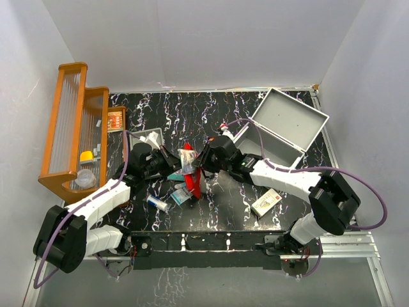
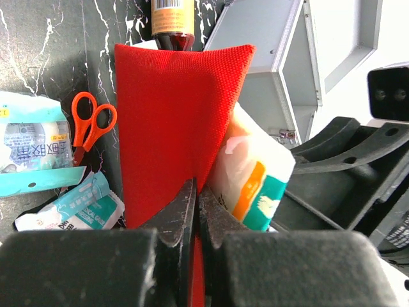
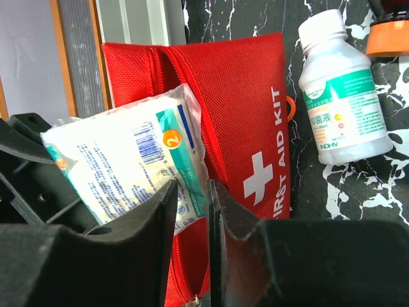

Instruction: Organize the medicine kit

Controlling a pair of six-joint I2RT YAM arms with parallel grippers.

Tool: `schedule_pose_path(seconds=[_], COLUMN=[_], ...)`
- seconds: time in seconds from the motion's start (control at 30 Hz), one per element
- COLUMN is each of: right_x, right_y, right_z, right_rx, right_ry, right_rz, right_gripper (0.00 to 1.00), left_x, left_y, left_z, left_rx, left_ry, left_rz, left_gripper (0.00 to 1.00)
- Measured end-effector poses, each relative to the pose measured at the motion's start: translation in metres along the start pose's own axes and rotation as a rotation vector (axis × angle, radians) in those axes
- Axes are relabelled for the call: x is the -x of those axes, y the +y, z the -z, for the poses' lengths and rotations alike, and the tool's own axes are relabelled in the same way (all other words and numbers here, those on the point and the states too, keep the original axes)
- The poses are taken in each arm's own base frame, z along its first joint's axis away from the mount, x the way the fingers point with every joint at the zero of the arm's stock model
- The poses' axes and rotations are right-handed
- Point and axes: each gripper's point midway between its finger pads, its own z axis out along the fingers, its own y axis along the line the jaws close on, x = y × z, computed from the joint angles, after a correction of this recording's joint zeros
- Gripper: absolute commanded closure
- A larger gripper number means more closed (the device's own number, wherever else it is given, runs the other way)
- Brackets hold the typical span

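Red pouch point(image 2: 172, 115) held from one side at the middle of the bench point(image 1: 230, 206).
Your left gripper point(image 2: 197, 192) is pressed together on one edge of the pouch. A white packet point(image 3: 121, 160) sticks out of its open side, and there your right gripper point(image 3: 192, 192) is partly open at the other edge. The grey case point(image 1: 294, 118) lies open at the far right corner, apart from both.
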Motion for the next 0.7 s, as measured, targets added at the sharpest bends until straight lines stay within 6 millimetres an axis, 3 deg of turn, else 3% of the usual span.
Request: schedule_pose_path(seconds=[0.3, 0.53, 0.7], right_x=[0.013, -0.001, -0.01], right_y=[0.006, -0.006, -0.015], right_z=[0.0, -0.02, -0.017], right_rx=[-0.064, -0.145, -0.197], right_ry=[-0.01, 0.056, 0.081], right_rz=[0.058, 0.121, 0.154], right_gripper=[0.89, 0.93, 0.9], left_x=[-0.002, -0.004, -0.004], left_y=[0.004, 0.006, 0.006], left_z=[-0.002, -0.002, -0.002], left_rx=[0.01, 0.014, 0.013], left_ry=[0.012, 0.018, 0.021], left_rz=[-0.003, -0.013, -0.016], left_gripper=[1.0, 1.0, 1.0])
